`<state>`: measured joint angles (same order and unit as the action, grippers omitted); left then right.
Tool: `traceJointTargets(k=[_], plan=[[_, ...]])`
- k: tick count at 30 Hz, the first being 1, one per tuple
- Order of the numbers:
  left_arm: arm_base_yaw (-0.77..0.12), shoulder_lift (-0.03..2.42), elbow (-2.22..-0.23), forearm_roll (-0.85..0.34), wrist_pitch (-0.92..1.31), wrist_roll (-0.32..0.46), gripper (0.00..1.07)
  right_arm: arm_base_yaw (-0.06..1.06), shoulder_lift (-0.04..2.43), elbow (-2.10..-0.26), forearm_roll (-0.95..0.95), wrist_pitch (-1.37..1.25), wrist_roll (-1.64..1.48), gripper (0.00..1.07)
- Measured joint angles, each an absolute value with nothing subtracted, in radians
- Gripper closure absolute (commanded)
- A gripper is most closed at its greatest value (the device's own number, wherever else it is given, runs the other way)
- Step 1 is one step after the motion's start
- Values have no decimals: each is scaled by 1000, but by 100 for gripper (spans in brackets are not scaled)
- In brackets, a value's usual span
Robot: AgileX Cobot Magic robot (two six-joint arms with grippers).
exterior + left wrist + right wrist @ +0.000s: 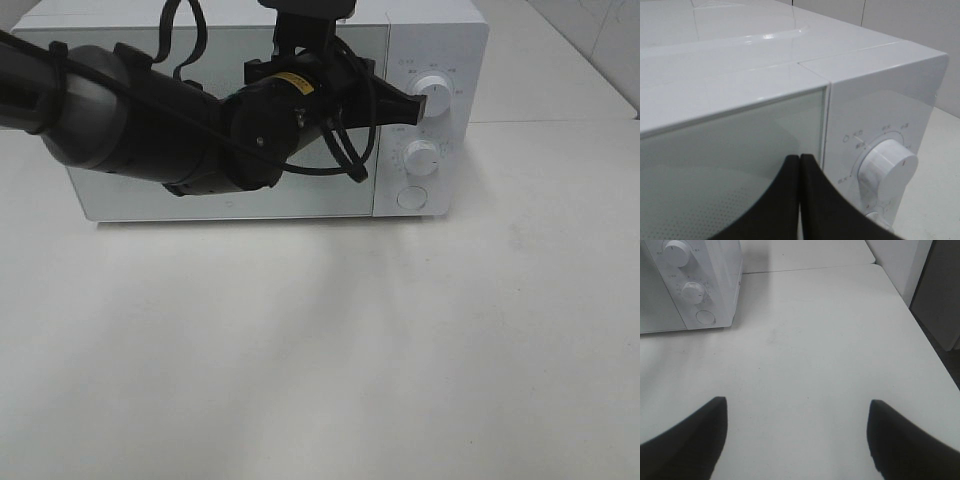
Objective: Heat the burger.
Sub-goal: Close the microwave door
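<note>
The burger is out of view. A white microwave (440, 40) stands at the back of the table with its mirrored door (120, 195) closed. My left gripper (412, 103) is shut with nothing between its fingers. It reaches across the door, and its tip is right beside the upper knob (434, 95); I cannot tell if they touch. In the left wrist view the pressed-together fingertips (799, 157) sit just short of that knob (888, 167). My right gripper (797, 402) hangs open and empty over bare table, off to the right of the microwave (722, 280).
Below the upper knob are a second knob (422, 155) and a round door button (412, 198). The white table (330, 340) stretches in front of the microwave. The right wrist view shows the table's right edge (935, 350) and a wall beyond.
</note>
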<state>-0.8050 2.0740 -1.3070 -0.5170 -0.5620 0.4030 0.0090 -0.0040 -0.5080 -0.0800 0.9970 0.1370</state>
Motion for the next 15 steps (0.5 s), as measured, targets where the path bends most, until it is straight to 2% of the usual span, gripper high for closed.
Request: traceJointTargets(k=[5, 10, 12, 13, 14, 15], plan=[[-808, 2069, -1307, -517, -555, 419, 107, 9, -4, -508, -80, 997, 137, 32], [-817, 2029, -1309, -588, -477, 484, 107, 9, -4, -508, -80, 997, 137, 32], [-817, 2002, -1312, -612, -412, 510, 104, 9, -4, -508, -80, 997, 137, 32], [-818, 1988, -1312, -618, -360, 523, 99, 9, -4, -508, -80, 997, 137, 32], [-821, 1965, -1312, -622, -226, 538, 82, 9, -4, -508, -80, 997, 137, 32], [-821, 1965, -1312, -622, -226, 538, 82, 9, -4, -508, -80, 997, 137, 32]])
